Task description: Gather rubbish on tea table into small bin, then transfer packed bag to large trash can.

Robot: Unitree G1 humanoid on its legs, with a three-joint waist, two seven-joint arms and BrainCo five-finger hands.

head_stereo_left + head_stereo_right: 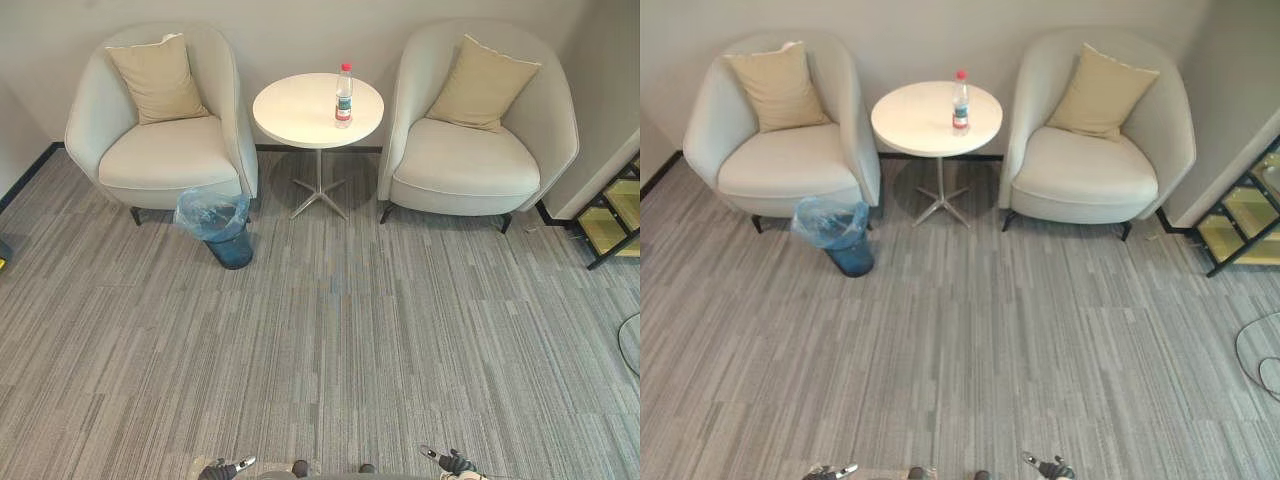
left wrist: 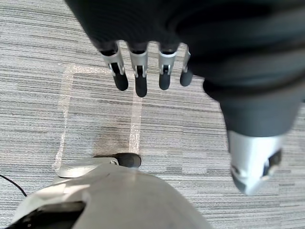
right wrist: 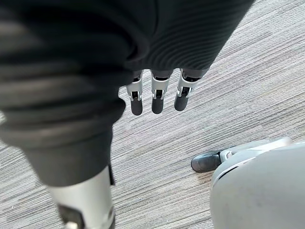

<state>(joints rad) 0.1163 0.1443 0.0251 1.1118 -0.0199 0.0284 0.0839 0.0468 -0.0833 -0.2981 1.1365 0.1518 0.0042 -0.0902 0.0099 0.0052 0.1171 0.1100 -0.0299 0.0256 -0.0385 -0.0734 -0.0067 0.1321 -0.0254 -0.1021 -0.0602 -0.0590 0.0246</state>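
Bottle: left eye view; upright on the tea table, toward its near right side, red cap on. It is the only piece of rubbish I can make out there.
Small bin: same view; on the carpet just beside the front corner of the left armchair, lined with a blue bag. Well apart from the bottle.
Hands, left eye view: left hand and right hand low at the near edge, over carpet, far from table and bin.
Right eye view: same layout. The table stands between the left armchair and the right armchair; a dark rack is cut off at the right edge.
Left wrist view: fingers straight and hanging loose over carpet, thumb apart, nothing held.
Right wrist view: fingers likewise straight and relaxed, thumb apart, empty.
Progress: I judge this the very start; bottle not yet picked up, bag still seated in the bin.
Left to do: walk up, bottle into bin, lift out and close the bag, carry it to the large trash can.
Hard to make out: the bag's inside is hidden behind its crumpled rim, so I cannot tell whether anything lies in it. The bottle's fill level is too small to read. I cannot tell where the large trash can stands.
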